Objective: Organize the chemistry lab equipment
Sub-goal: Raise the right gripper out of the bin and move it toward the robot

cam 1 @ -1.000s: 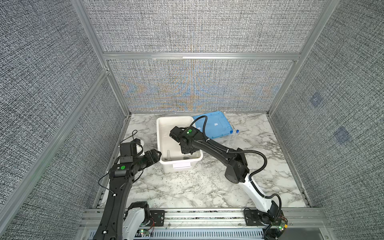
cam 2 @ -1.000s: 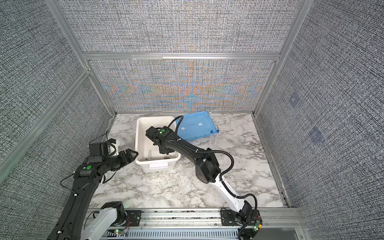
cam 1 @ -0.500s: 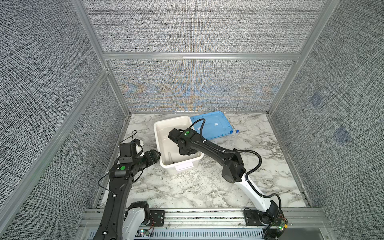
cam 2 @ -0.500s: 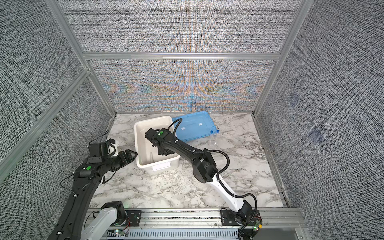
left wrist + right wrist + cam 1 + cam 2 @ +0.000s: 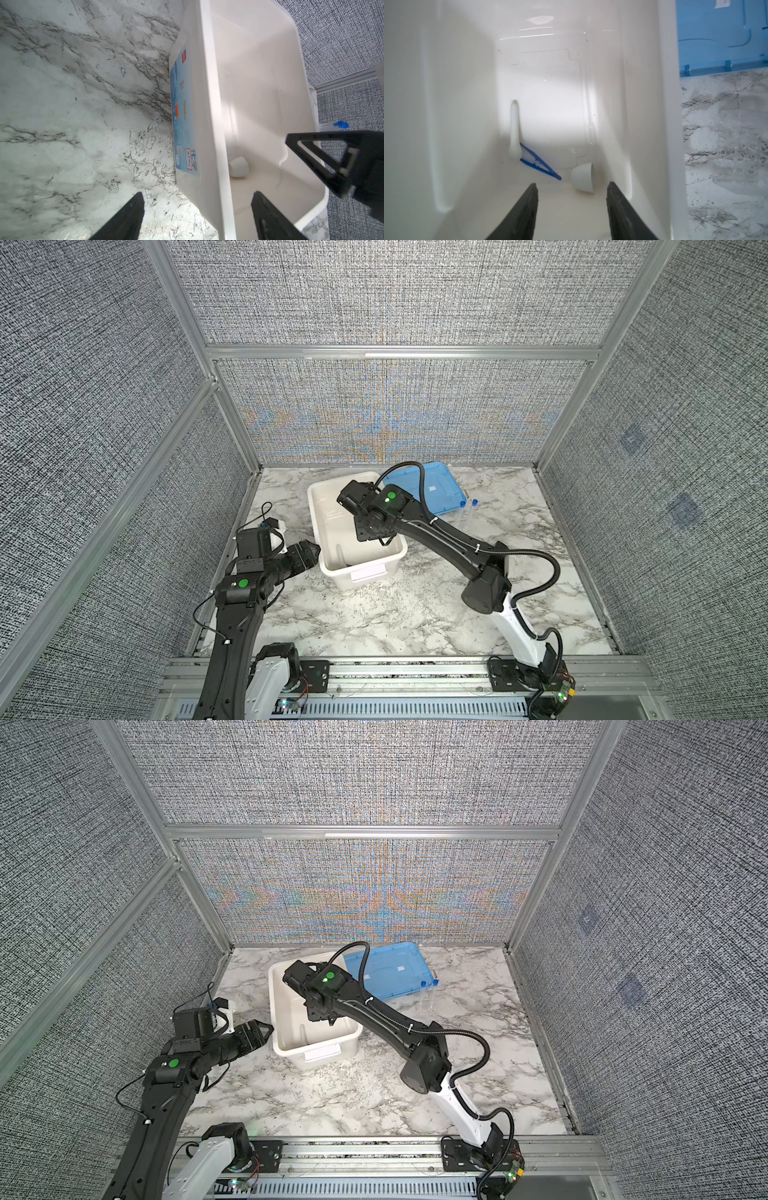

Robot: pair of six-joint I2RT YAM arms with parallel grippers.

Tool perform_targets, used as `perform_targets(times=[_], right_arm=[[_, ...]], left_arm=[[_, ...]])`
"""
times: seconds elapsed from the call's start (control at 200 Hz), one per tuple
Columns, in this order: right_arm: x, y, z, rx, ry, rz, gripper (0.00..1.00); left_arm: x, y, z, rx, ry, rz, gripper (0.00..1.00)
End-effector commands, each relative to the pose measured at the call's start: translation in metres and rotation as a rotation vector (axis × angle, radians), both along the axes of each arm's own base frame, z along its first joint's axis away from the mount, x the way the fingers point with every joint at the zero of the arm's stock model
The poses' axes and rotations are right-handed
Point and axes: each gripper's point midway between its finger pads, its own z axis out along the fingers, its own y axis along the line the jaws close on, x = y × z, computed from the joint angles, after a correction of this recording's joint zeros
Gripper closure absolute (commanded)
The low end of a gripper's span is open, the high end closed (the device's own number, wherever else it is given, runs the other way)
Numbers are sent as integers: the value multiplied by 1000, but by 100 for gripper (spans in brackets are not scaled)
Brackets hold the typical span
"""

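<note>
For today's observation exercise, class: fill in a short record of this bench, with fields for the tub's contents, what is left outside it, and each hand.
In the tub: tweezers, white pestle, small cup on its side
Outside it: two capped tubes, beside the blue lid
Right hand: open, empty, over the tub
Left hand: open, empty, beside the tub

Found tweezers (image 5: 538,163) and dish (image 5: 583,176) inside tub (image 5: 328,506); spotted lid (image 5: 436,493) at its 2 o'clock, tubes (image 5: 473,503) at 3 o'clock.
</note>
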Motion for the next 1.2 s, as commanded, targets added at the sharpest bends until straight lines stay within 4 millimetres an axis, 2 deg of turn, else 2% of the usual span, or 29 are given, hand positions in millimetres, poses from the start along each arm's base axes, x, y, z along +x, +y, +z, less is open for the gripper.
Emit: perform_targets(times=[0.0, 0.215, 0.425, 0.545, 0.72, 0.865, 1.045, 1.14, 1.155, 1.195], right_arm=[[-9, -14, 24, 28, -17, -22, 45], [-41, -69, 49, 62, -3, -177, 45], [-71, -120, 45, 80, 19, -305, 45], [-87, -145, 34, 93, 41, -387, 45], [-103, -177, 1, 98, 74, -515, 44], [-115, -201, -47, 56, 166, -639, 41], [-135, -202, -105, 101, 300, -718, 39], [-142, -199, -129, 110, 357, -721, 39], [-147, -204, -139, 89, 376, -722, 39], [-150, -205, -150, 82, 415, -722, 39]], left_arm=[[2, -4, 2, -7, -13, -32, 18], [2, -6, 2, -13, -15, -42, 18], [3, -9, 0, -29, -2, -54, 18], [3, -8, -2, -29, 6, -52, 18], [2, -6, 0, -16, -5, -39, 18], [2, -5, 0, -13, -6, -36, 18], [2, -5, -1, -12, -1, -35, 18], [2, -5, -2, -12, 0, -35, 18], [2, -5, -2, -11, 0, -34, 18], [2, -5, -2, -10, 0, -35, 18]])
